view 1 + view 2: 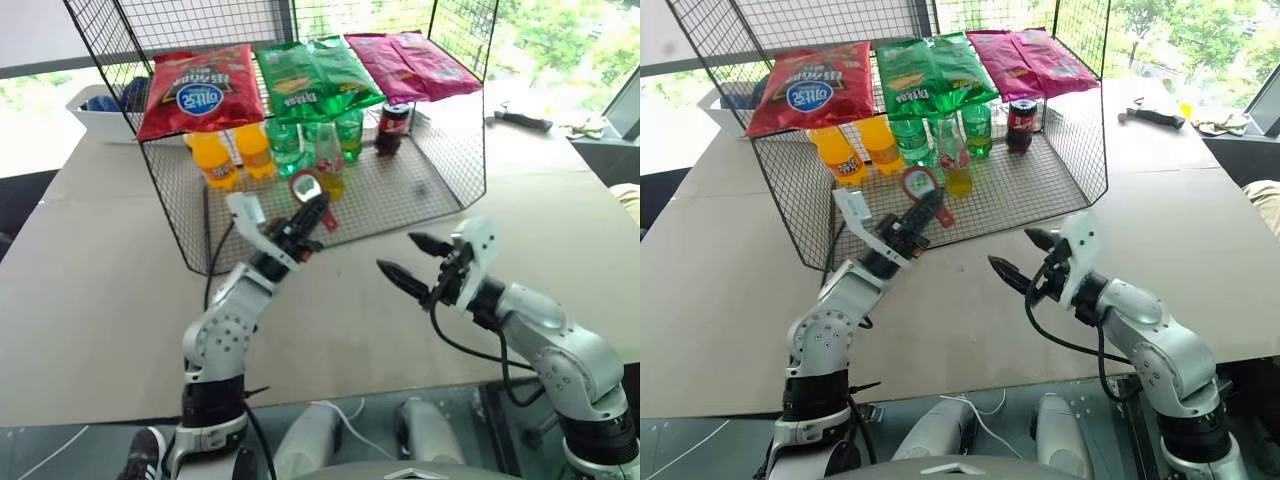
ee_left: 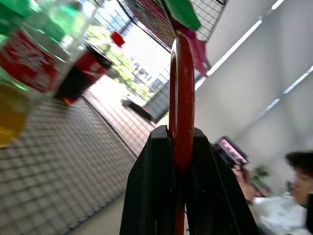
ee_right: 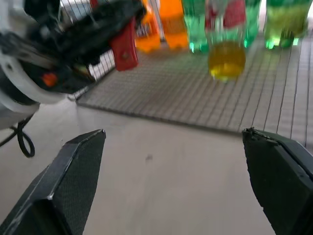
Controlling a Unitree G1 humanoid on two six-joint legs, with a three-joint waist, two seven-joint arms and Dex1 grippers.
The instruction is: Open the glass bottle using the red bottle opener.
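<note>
1. Right gripper (image 1: 420,262) hangs with its jaws wide apart and holds nothing, in front of the wire rack (image 1: 455,190), over the table.
2. Left gripper (image 1: 312,218) pinches the red bottle opener (image 1: 307,187) by its handle; its long axis stands nearly upright, ring head on top.
3. Just behind the opener, inside the rack, the glass bottle (image 1: 329,160) stands upright, neck up. I judge the opener must be passed to the right gripper next.

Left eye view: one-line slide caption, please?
Left gripper pinches small flat red bottle opener before clear glass bottle; right gripper open.
</note>
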